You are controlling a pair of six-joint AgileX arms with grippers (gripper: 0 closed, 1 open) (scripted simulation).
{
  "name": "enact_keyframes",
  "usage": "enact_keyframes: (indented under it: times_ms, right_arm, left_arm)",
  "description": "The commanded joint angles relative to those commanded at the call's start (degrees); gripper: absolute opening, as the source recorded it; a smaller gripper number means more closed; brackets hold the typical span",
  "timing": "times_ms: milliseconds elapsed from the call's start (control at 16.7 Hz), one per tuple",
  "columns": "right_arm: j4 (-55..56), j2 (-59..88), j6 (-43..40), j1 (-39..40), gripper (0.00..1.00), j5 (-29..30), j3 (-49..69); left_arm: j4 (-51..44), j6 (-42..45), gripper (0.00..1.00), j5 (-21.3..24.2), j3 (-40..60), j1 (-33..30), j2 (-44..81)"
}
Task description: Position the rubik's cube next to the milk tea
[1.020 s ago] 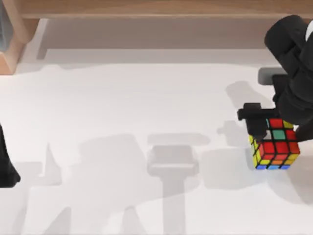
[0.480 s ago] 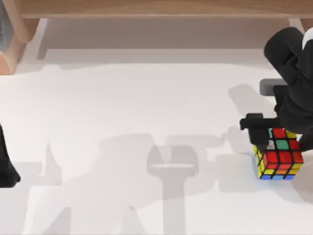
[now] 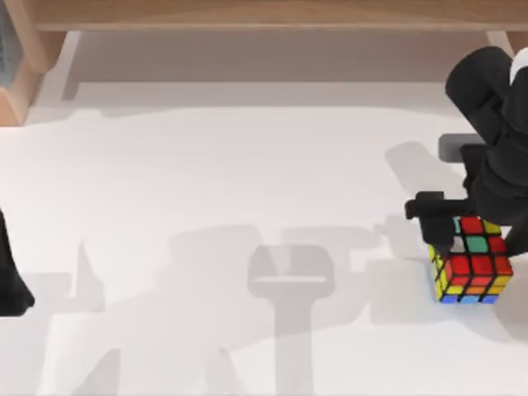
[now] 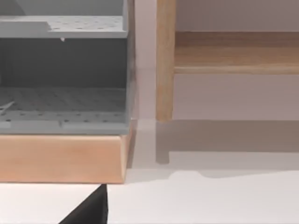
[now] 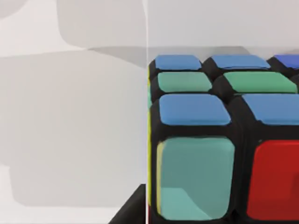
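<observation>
One rubik's cube [image 3: 472,266] sits at the right side of the white desk [image 3: 247,190], near the front part of that side in the top view. Its upper face shows red, green, yellow and teal stickers, its near face is mostly red with yellow, orange and blue along the lower edges. In the right wrist view the rubik's cube [image 5: 219,140] looms very close, with blue, green, teal and red stickers set in black grid lines.

The right claw [image 3: 462,223] comes down from the black right arm [image 3: 495,124] onto the far top edge of the cube; one dark finger [image 3: 431,213] reaches across the cube's far left corner. The other finger is hidden, so whether the claw is clenched on the cube or merely resting against it cannot be told.

The left arm [image 3: 10,272] is parked at the left edge of the desk, well apart from the cube. The left wrist view looks toward a grey perforated shelf unit [image 4: 63,70] on a light wooden base [image 4: 63,158], beside a wooden post [image 4: 165,60]. A wooden rail [image 3: 264,15] runs along the far side of the desk.
</observation>
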Motion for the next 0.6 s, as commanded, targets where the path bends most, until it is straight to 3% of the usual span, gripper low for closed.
enact_keyframes:
  times_ms: [240, 600]
  right_arm:
    - [0.0, 0.0, 0.0, 0.0, 0.98, 0.0, 0.0]
    - [0.0, 0.0, 0.0, 0.0, 1.00, 0.0, 0.0]
  left_arm:
    - [0.0, 0.0, 1.00, 0.0, 0.0, 0.0, 0.0]
    - [0.0, 0.0, 1.00, 0.0, 0.0, 0.0, 0.0]
